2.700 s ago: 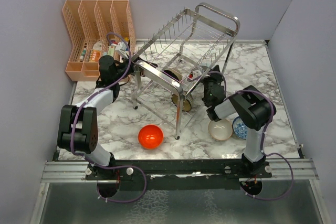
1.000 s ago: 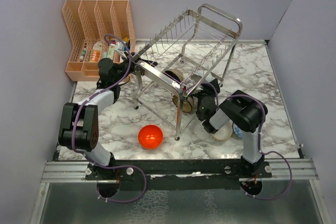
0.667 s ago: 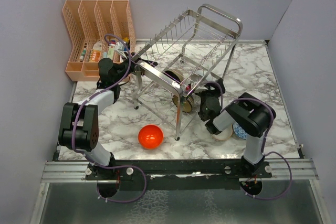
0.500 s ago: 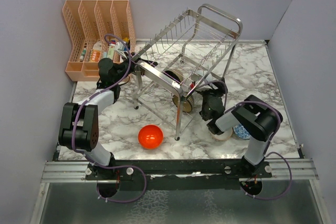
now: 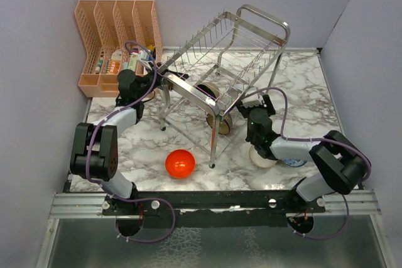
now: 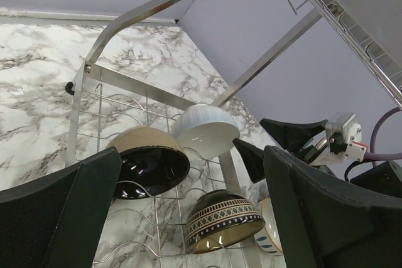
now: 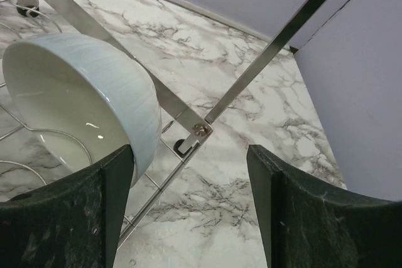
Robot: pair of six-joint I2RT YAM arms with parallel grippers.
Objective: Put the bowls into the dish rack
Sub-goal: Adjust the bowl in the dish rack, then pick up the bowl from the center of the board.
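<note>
The steel dish rack (image 5: 226, 54) stands tilted mid-table. On its lower tier the left wrist view shows a dark bowl with a beige outside (image 6: 147, 164), a plain white bowl (image 6: 204, 130) and a patterned brown bowl (image 6: 226, 218). My right gripper (image 7: 188, 211) is open and holds nothing; its left finger is beside the white bowl (image 7: 75, 92) resting on the wires. My left gripper (image 6: 195, 218) is wide open at the rack's left end (image 5: 157, 78), holding nothing. A red-orange bowl (image 5: 179, 163), a beige-pink bowl (image 5: 260, 157) and a blue-patterned bowl (image 5: 294, 161) sit on the table.
A peach slotted organiser (image 5: 116, 39) holding small items stands at the back left. The marble table (image 5: 314, 92) is walled on three sides. The right arm's elbow (image 5: 336, 161) lies low over the front right corner, next to the blue-patterned bowl.
The right gripper has opened and let go of the white bowl in the rack. The right arm's elbow has swung out to the right and lower. The left arm has not moved.
</note>
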